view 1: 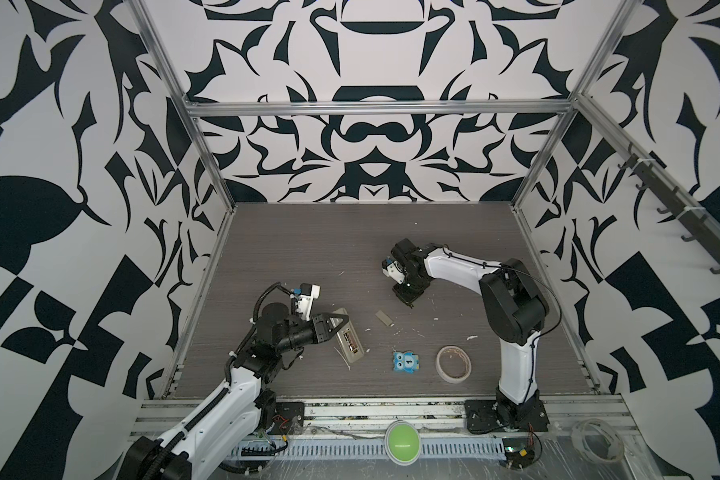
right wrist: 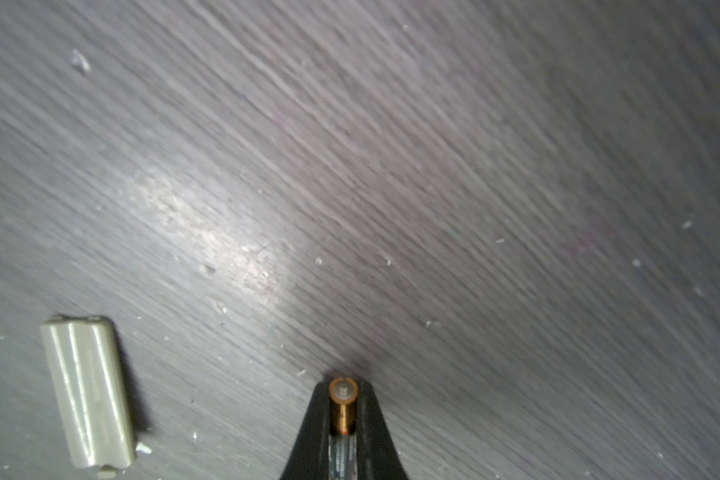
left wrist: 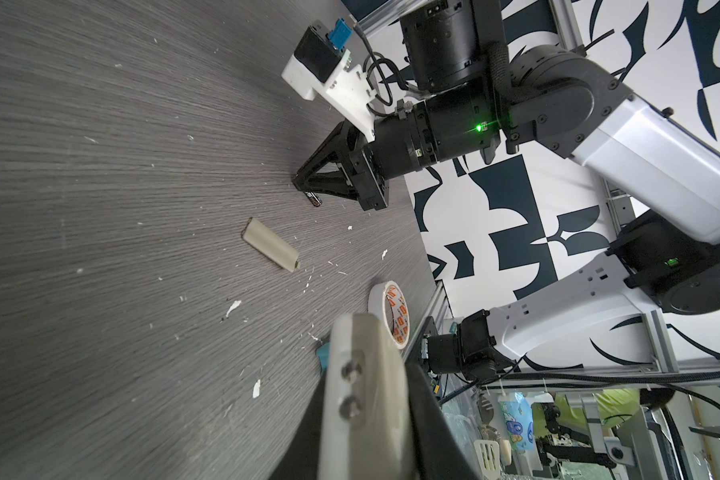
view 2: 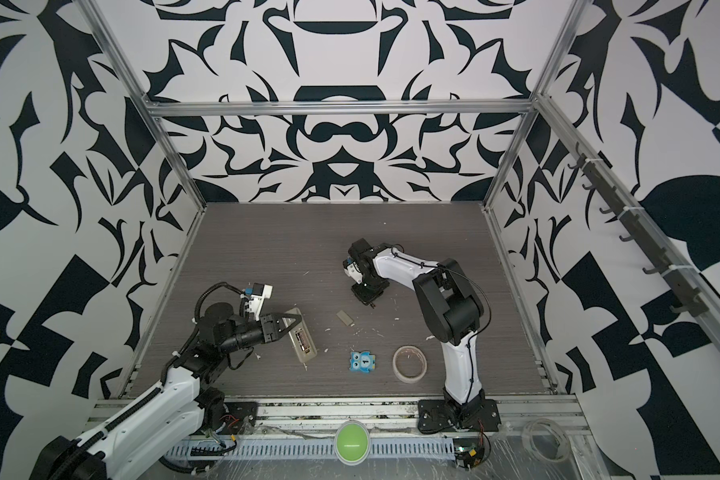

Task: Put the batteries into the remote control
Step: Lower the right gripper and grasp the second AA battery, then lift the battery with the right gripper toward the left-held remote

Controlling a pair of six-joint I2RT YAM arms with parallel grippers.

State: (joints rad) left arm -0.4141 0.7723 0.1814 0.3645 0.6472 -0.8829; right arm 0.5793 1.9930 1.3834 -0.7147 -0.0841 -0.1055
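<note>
On the grey wood-grain surface [view 1: 308,249], the right jaws pinch a slim battery [right wrist: 343,401], copper-banded with a metal nub, near the middle. The left jaws clamp the off-white plastic remote control [view 1: 352,347], back-up toward the left edge, compartment open; a ribbed beige cover [right wrist: 87,390] lies loose.

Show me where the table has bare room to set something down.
Bare: the far half of the table behind the right claw, and the front strip before the owl tile. Crowded: the middle band from remote control past battery cover to tape roll.
</note>
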